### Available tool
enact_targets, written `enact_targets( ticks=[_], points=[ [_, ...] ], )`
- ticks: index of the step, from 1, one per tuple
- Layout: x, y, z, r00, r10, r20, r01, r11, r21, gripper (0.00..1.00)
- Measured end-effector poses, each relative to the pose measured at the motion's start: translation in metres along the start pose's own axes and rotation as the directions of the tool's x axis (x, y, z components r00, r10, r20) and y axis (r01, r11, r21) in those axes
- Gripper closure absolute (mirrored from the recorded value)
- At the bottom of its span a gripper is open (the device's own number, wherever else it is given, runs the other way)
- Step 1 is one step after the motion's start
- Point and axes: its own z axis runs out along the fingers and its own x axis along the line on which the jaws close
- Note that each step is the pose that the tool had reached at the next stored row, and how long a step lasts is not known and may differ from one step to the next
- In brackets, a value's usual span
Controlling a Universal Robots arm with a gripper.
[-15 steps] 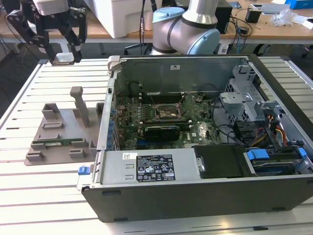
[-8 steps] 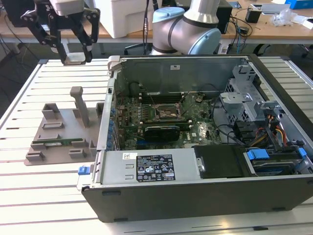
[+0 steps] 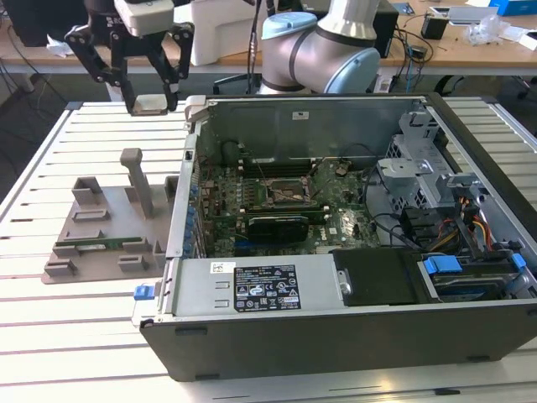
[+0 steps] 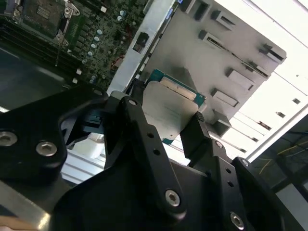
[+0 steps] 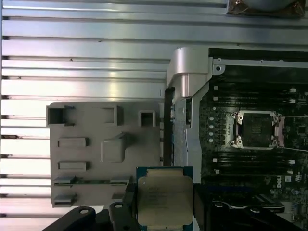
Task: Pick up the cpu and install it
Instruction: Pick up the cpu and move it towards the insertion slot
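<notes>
Hand (image 3: 153,101): closed on the cpu (image 3: 151,107), which is gripped by two opposite edges.
Cpu (image 5: 165,192): held in the air, metal top uppermost, over the counter (image 3: 42,176) near the edge beside the arm (image 3: 336,50), above the grey fixture (image 3: 101,239).
Case (image 3: 336,336): opened, set just beside the fixture.
Socket (image 5: 255,130): seen inside the case, well apart from the cpu.

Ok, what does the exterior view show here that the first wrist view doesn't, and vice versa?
Exterior view: the robot arm, the whole open computer case and its blue-tabbed drive bay. First wrist view: the cpu face on, silver top with green rim. Both: the gripper shut on the cpu, the grey tray and the motherboard socket.
</notes>
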Motion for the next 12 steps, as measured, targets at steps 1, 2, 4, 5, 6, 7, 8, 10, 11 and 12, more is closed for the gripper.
enact_targets(
  ticks=[1, 2, 4, 5, 6, 7, 8, 10, 11, 12],
  points=[
    [-0.0078, 0.0019, 0.0037, 1.0, 0.0, -0.0026, 0.0, 1.0, -0.0001, 0.45],
    [-0.0131, 0.0026, 0.0052, 1.0, 0.0, -0.0037, 0.0, 1.0, -0.0001, 0.45],
    [-0.0234, 0.0036, 0.0074, 1.0, 0.0, -0.005, 0.0, 1.0, -0.0001, 0.45],
    [-0.0311, 0.0042, 0.0086, 1.0, 0.0, -0.0055, 0.0, 1.0, -0.0002, 0.45],
    [-0.0376, 0.0047, 0.0094, 1.0, 0.0, -0.0061, 0.0, 1.0, -0.0001, 0.45],
    [-0.0425, 0.005, 0.01, 1.0, 0.0, -0.0065, 0.0, 1.0, -0.0001, 0.45],
    [-0.0484, 0.0053, 0.0109, 1.0, 0.0, -0.0067, 0.0, 1.0, -0.0001, 0.45],
    [-0.056, 0.0059, 0.012, 1.0, 0.0, -0.007, 0.0, 1.0, -0.0002, 0.45],
    [-0.0596, 0.0063, 0.0125, 1.0, 0.0, -0.0072, 0.0, 1.0, -0.0002, 0.45],
    [-0.0623, 0.0066, 0.0129, 1.0, 0.0, -0.0074, 0.0, 1.0, -0.0002, 0.45]
  ],
)
